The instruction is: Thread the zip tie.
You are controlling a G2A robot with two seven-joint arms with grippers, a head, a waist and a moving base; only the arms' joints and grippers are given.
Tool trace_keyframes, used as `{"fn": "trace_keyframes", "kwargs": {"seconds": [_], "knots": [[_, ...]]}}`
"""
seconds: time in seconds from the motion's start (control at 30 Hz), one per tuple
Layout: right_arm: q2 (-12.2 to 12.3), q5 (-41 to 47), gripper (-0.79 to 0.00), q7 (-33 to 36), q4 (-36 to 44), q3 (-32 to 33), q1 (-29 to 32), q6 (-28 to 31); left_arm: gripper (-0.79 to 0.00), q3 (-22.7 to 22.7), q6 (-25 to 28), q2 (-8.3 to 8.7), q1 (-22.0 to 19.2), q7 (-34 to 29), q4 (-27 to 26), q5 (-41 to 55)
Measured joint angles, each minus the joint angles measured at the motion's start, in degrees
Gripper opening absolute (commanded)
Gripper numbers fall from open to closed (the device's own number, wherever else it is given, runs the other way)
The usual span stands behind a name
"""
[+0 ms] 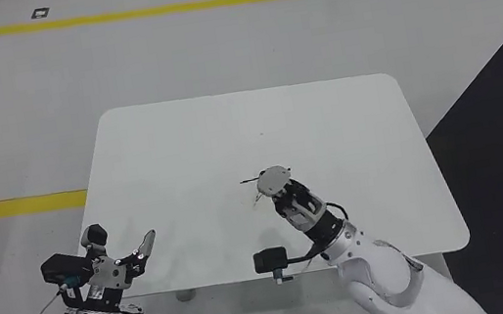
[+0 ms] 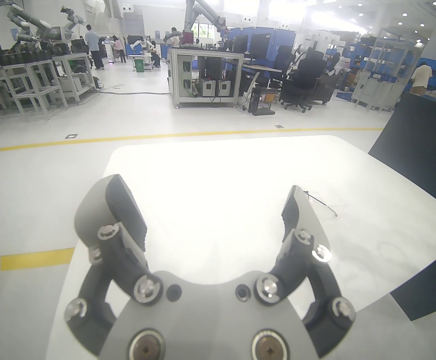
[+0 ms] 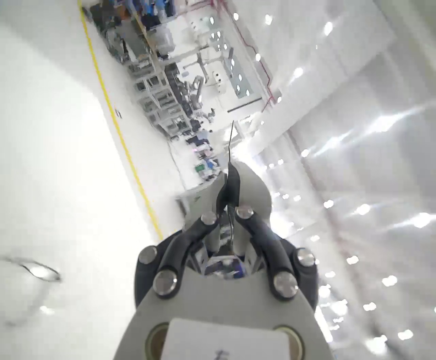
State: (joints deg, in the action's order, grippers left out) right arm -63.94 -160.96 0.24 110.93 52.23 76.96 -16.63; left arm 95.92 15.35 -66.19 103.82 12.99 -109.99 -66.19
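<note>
Two grippers, one tie: our right gripper (image 3: 230, 170) is pinched fully closed on the zip tie (image 3: 231, 136), a thin black strand that runs down between its pads and pokes out past the tips. From above we see that gripper (image 1: 273, 181) poised over the table (image 1: 324, 116), about midway along it and nearer its front edge than its back, with the tie (image 1: 251, 180) trailing out sideways, well above the tabletop. The wrist is rolled onto its side; we judge this is so that a free length of strand stands clear of the fingers and can be offered up for threading.

Our left gripper (image 2: 211, 204) is spread wide with nothing between its fingers. It hovers at the table's near left corner (image 1: 122, 241), well apart from the tie and turned in toward the table's middle. We read that as a ready stance for taking the other end.

By our reckoning the threading itself is not yet done. The strand looks slim and springy, so lining the tip up with the head will call for small, steady moves.
</note>
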Motion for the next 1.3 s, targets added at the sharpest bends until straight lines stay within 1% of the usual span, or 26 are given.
{"fn": "trace_keyframes", "kwargs": {"seconds": [0.03,0.07,0.1,0.17,0.23,0.33,0.53,0.67,0.8,0.87,0.97,1.07,1.3], "knots": [[0.17,-5.09,-0.785,-0.37,0.87,0.18,0.24,-0.55,0.000,0.00,0.00,0.00,0.00,0.00,0.00,0.00],[0.67,-10.34,-0.785,-2.51,1.38,1.12,-0.18,-2.53,0.000,0.00,0.00,0.00,0.00,0.00,0.00,0.00],[1.29,-13.03,-0.785,-4.89,0.93,2.17,-0.83,-4.13,0.000,0.00,0.00,0.00,0.00,0.00,0.00,0.00],[2.89,-15.30,-0.785,-9.92,-0.21,3.85,-1.43,-6.46,0.000,0.00,0.00,0.00,0.00,0.00,0.00,0.00],[3.89,-15.17,-0.785,-11.66,0.00,3.98,-0.71,-6.61,0.000,0.00,0.00,0.00,0.00,0.00,0.00,0.00],[5.30,-15.03,-0.785,-13.20,0.13,3.88,-0.91,-4.57,0.000,0.00,0.00,0.00,0.00,0.00,0.00,0.00],[8.31,-15.04,-0.785,-14.76,0.58,1.67,-3.85,0.04,0.000,0.00,0.00,0.00,0.00,0.00,0.00,0.00],[11.40,-15.04,-0.785,-16.03,0.47,-1.09,-7.73,4.47,0.000,0.00,0.00,0.00,0.00,0.00,0.00,0.00],[14.05,-15.04,-0.785,-13.35,0.73,-6.90,-11.56,10.04,0.000,0.00,0.00,0.00,0.00,0.00,0.00,0.00],[15.28,-15.04,-0.785,-10.34,0.97,-10.56,-13.85,12.90,0.000,0.00,0.00,0.00,0.00,0.00,0.00,0.00],[16.50,-15.04,-0.785,-6.21,2.07,-15.72,-15.64,16.93,0.000,0.00,0.00,0.00,0.00,0.00,0.00,0.00],[16.99,-15.04,-0.785,-4.34,3.91,-19.12,-16.21,18.94,0.000,0.00,0.00,0.00,0.00,0.00,0.00,0.00],[17.03,-15.04,-0.785,-4.20,4.08,-19.48,-16.19,19.13,0.000,0.00,0.00,0.00,0.00,0.00,0.00,0.00]]}}
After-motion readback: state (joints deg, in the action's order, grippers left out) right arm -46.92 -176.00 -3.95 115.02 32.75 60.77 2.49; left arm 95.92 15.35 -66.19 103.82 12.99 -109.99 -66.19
